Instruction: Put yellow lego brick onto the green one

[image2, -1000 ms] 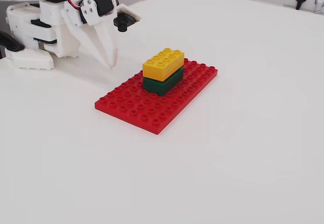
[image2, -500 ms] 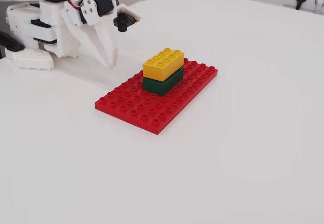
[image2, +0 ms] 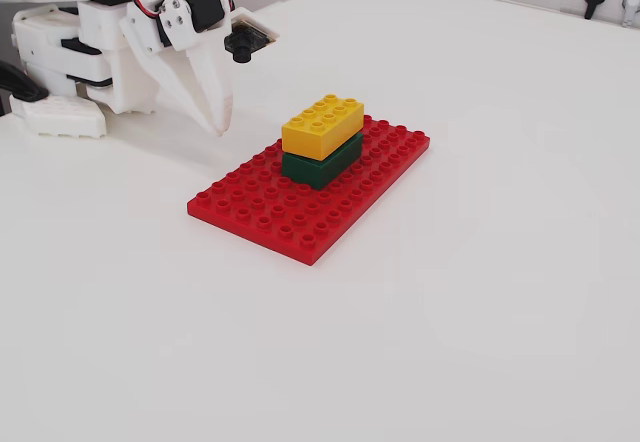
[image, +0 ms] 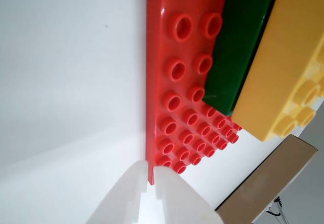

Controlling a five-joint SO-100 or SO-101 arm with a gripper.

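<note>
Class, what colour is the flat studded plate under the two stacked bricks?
Red. The plate shows best in the fixed view.

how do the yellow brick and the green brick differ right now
Colour: the yellow brick is bright yellow, the green brick dark green. Position: the yellow brick is stacked on top, while the green brick sits underneath, directly on the red baseplate. Visibility: the yellow brick's top studs are exposed, whereas the green brick's top is covered and only its sides show. Both look like rectangular bricks of about the same footprint, lined up the same way, and neither is touched by the gripper.
</note>
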